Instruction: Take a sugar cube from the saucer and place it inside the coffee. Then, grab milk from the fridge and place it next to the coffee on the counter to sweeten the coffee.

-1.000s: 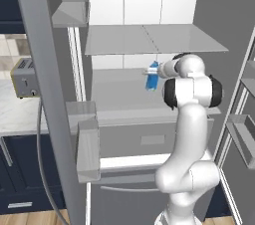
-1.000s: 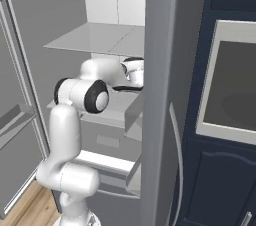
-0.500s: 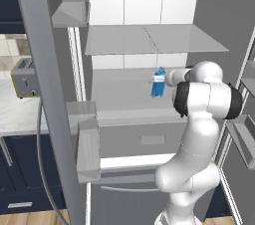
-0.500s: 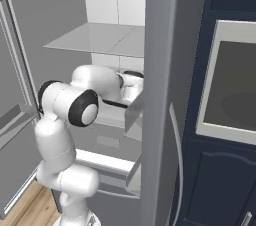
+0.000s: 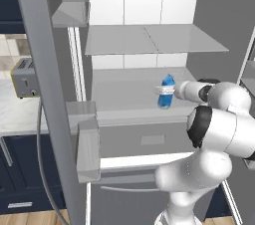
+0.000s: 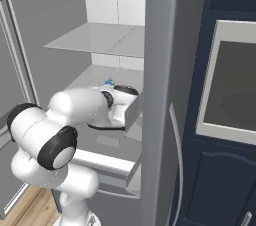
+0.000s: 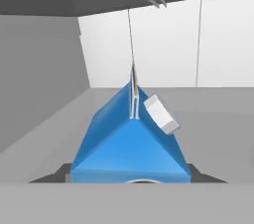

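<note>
Inside the fridge [image 5: 149,5], above its lower shelf, I am gripping the milk [image 5: 166,91], a blue gabled carton with a white cap; my gripper [image 5: 166,90] is mostly hiding it in the right base view.

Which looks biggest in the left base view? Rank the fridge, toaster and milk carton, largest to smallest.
1. fridge, spanning most of the picture
2. toaster on the counter
3. milk, held by the gripper

Toaster and milk look close in size, and they sit at different depths, so that order is unsure.

No readable text, label, brand, number or sign is found. The milk [image 5: 167,91] carton faces are plain blue; the fridge [image 5: 149,45] walls are unmarked.
</note>
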